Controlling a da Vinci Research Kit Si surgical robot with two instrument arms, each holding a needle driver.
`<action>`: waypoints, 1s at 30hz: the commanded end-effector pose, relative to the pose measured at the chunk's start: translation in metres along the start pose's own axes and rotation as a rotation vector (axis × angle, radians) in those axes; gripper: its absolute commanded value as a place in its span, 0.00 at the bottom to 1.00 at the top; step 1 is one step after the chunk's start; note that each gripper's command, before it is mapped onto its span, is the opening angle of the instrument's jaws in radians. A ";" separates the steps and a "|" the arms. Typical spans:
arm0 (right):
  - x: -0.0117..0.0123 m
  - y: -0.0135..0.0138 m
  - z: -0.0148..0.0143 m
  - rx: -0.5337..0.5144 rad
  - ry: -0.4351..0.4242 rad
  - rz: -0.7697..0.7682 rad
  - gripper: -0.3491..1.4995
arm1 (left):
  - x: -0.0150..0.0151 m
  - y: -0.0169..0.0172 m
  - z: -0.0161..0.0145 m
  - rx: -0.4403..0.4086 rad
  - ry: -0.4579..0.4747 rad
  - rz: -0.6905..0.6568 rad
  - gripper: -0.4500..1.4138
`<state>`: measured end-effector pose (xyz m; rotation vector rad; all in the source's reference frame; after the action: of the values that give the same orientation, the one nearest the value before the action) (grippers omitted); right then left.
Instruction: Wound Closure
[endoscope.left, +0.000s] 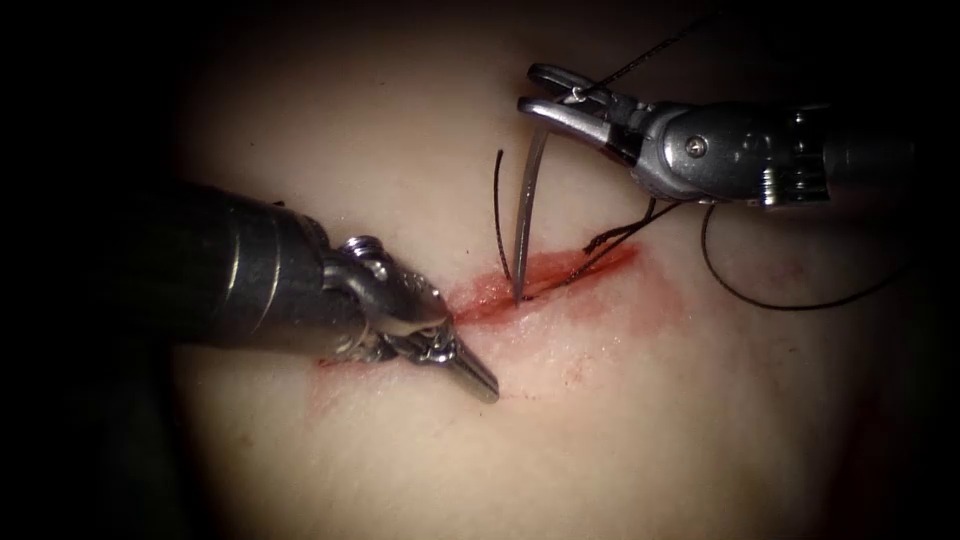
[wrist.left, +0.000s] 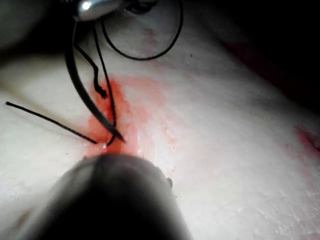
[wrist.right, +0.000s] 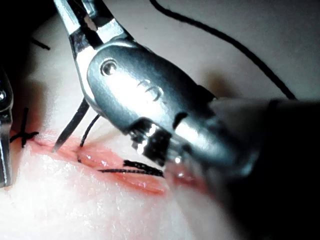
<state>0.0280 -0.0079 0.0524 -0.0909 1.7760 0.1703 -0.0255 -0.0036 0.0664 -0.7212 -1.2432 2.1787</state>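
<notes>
My right tool (endoscope.left: 535, 88) reaches in from the upper right, its jaws shut on the curved needle (endoscope.left: 525, 210) near its rear end. The needle hangs steeply down, its tip touching the red cut (endoscope.left: 560, 272) around its middle; I cannot tell whether the tip is in the tissue. The same needle (wrist.left: 82, 95) ends at the cut (wrist.left: 117, 120), and the needle (wrist.right: 70, 127) stands just over the cut's (wrist.right: 125, 172) edge. Black thread (endoscope.left: 650, 52) runs from the right jaws to the upper right. My left tool (endoscope.left: 480, 382) lies on the tissue at the cut's left end, shut and holding nothing.
A long loop of thread (endoscope.left: 790, 305) lies on the tissue right of the cut. Short thread ends (endoscope.left: 498, 205) rise from the cut, with more strands (endoscope.left: 620, 235) below the right tool. A tied stitch (wrist.right: 24, 134) sits beside the left tool (wrist.right: 5, 140). Red fluid stains the tissue (endoscope.left: 600, 400).
</notes>
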 end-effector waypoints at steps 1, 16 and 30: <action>-0.0005 -0.0001 0.0009 0.005 -0.003 -0.002 0.00 | 0.0001 -0.0003 0.0006 -0.001 0.000 0.000 0.00; -0.0018 -0.0015 0.0004 0.058 -0.043 0.000 0.00 | 0.0002 -0.0003 0.0005 -0.002 0.000 0.000 0.00; -0.0017 -0.0015 0.0005 0.013 -0.068 0.176 0.00 | 0.0010 -0.0001 0.0006 0.009 0.020 -0.009 0.00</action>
<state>0.0282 -0.0093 0.0536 0.0863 1.7111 0.3040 -0.0264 -0.0029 0.0660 -0.7411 -1.2226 2.1529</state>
